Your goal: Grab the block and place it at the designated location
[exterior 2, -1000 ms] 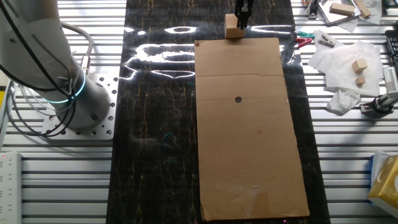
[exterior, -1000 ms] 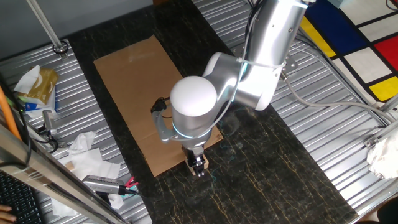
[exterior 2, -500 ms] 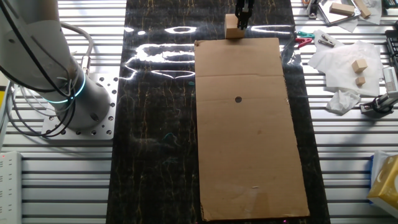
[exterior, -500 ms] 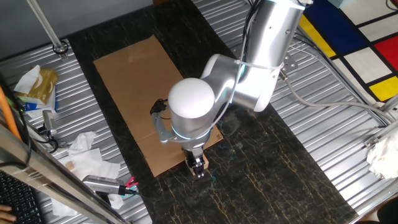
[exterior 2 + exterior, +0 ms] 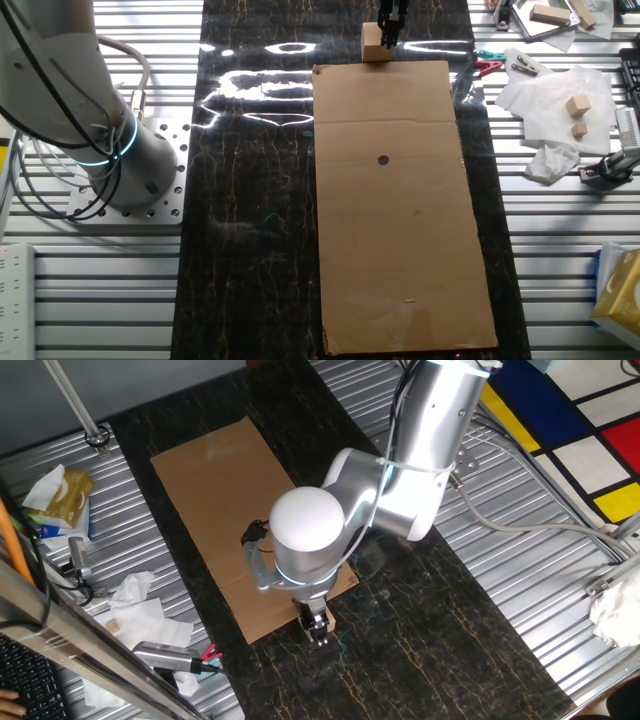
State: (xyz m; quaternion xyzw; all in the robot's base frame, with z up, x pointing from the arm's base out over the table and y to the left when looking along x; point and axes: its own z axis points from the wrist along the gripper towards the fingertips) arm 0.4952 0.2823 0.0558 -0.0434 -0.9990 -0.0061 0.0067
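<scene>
The block (image 5: 372, 44) is a pale tan wooden cube. It sits on the dark tabletop just beyond the far short edge of the cardboard sheet (image 5: 400, 260). My gripper (image 5: 391, 34) stands low at the block's right side, its dark fingers overlapping the cube. I cannot tell whether they are clamped on it. In one fixed view the gripper (image 5: 320, 630) points down off the sheet's near corner, with a sliver of the block (image 5: 305, 622) at its left. The black dot (image 5: 383, 159) lies on the sheet, well apart from the block. The arm hides the dot in that same view.
White paper scraps (image 5: 548, 105) with small wooden pieces, tools and a red-handled clip (image 5: 487, 66) lie on the metal slats right of the sheet. The robot base (image 5: 110, 140) stands on the left. A yellow box (image 5: 620, 290) sits at the right edge.
</scene>
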